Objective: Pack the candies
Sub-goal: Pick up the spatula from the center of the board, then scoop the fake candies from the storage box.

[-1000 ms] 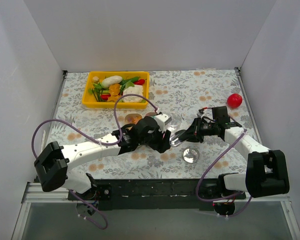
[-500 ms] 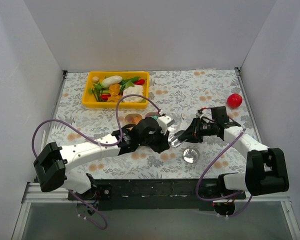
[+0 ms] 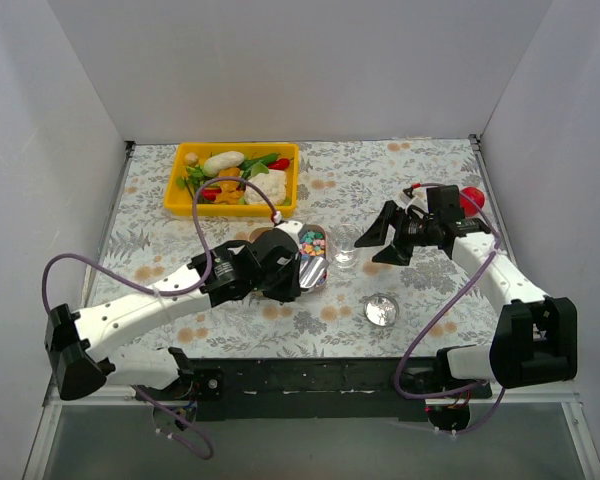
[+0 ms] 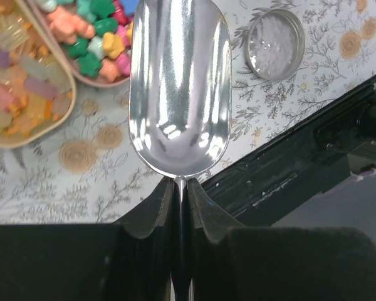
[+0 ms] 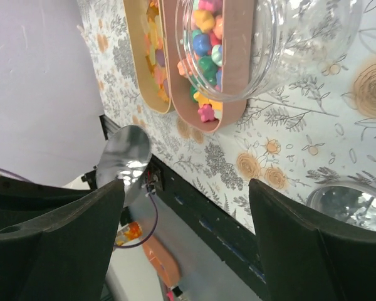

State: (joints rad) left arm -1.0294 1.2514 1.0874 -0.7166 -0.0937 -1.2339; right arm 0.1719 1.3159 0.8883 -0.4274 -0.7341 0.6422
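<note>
- Left end effector (image 4: 180, 190): closed together on the thin handle of a metal scoop (image 4: 180, 88). The scoop bowl is shown empty, its tip over the rim of the pink dish (image 4: 75, 74).
- Candies (image 4: 91, 37): pastel pieces are heaped in the pink dish. Translucent yellow-orange pieces are held in the beige dish (image 4: 50, 135) touching it on the left. Both dishes are placed mid-tabletop, in front of the yellow tray (image 3: 232, 148).
- Right end effector (image 3: 382, 245): fingers spread wide apart with nothing between them, held above the tabletop (image 3: 400, 180) just right of the clear jar (image 5: 307, 37).
- Clear jar: set upright just beside the pink dish, on its right.
- Round lid (image 4: 276, 44): laid flat near the front edge, close to the black rail (image 4: 301, 157) and apart from the jar.
- Red ball (image 3: 470, 197): at the right edge, partly hidden by the right arm.
- Yellow tray: at the back left, filled with toy vegetables.
- Open room: bare patterned surface is seen at the back between tray and ball, and at the front left. White walls close in three sides.
</note>
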